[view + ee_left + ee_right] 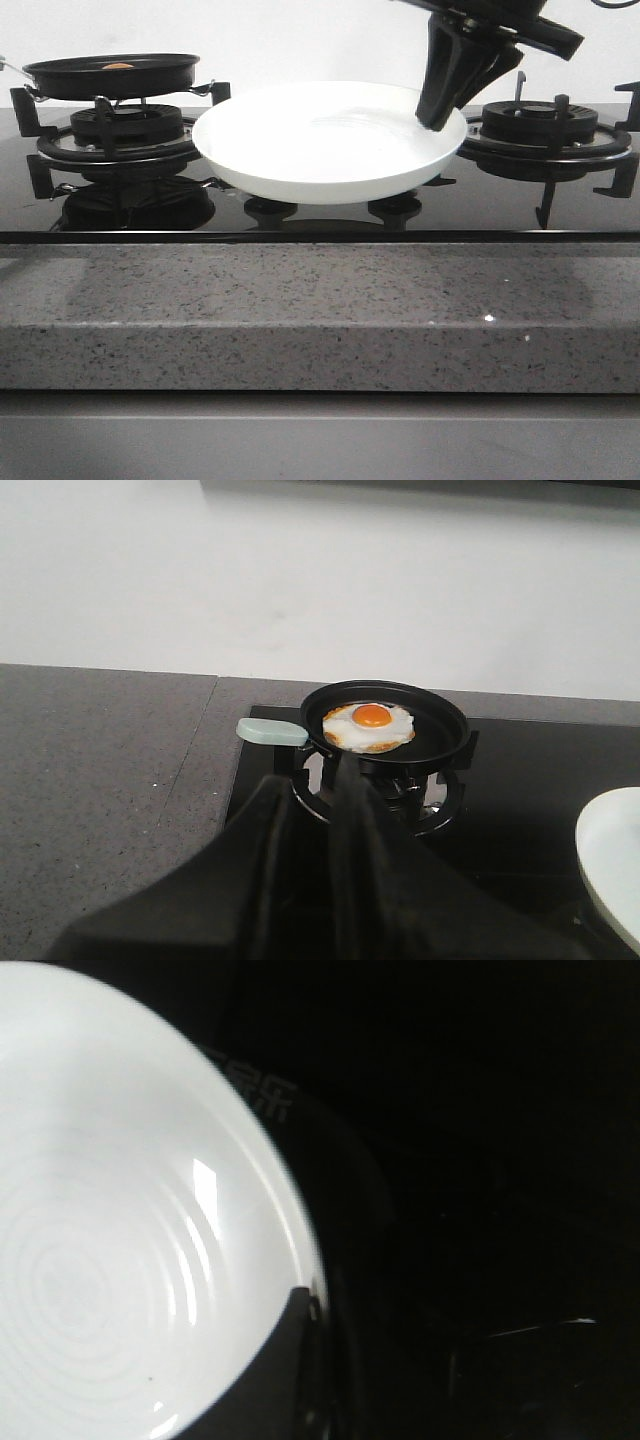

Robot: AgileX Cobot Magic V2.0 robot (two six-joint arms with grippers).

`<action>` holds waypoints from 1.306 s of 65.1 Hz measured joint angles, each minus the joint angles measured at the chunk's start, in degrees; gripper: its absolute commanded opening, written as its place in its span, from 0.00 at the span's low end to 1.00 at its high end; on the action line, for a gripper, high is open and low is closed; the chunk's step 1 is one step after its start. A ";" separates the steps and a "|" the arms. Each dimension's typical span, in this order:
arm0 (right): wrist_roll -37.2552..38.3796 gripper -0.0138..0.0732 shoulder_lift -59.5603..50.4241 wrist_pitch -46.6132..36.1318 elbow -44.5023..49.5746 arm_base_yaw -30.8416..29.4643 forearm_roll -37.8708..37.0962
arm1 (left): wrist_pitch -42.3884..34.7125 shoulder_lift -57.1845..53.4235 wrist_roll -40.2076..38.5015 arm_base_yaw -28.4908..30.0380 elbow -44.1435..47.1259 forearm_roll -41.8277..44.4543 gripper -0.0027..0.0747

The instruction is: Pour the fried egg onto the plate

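Observation:
The fried egg (370, 725), white with an orange yolk, lies flat in the small black frying pan (440, 730) on the left burner. From the front, only a sliver of the fried egg (118, 66) shows over the rim of the pan (110, 75). The white plate (330, 140) hangs tilted toward the front over the cooktop between the burners. My right gripper (440, 112) is shut on its right rim; in the right wrist view the gripper (312, 1305) pinches the rim of the plate (100, 1260). My left gripper (310, 777) is shut and empty, short of the pan, out of the front view.
The pan's pale green handle (272, 732) points toward the grey counter on the left. An empty burner grate (540, 125) stands at the right, just behind my right gripper. A grey speckled stone ledge (300, 310) runs along the front of the black glass cooktop (150, 215).

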 measured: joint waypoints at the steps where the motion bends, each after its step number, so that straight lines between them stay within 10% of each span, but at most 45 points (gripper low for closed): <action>1: 0.00 0.08 0.00 0.00 0.00 0.00 0.00 | 0.00 0.00 0.00 0.00 0.00 0.00 0.18; 36: -0.10 0.08 0.00 0.00 0.00 0.00 0.00 | 0.00 0.00 0.00 0.00 0.00 0.00 0.21; 56: -0.10 0.08 0.00 0.00 0.00 0.00 0.00 | -1.75 3.20 0.00 0.00 0.00 0.64 0.93; 85: -0.10 0.08 0.00 0.00 0.00 0.00 0.00 | 2.97 23.95 -0.84 1.35 -7.73 1.10 0.90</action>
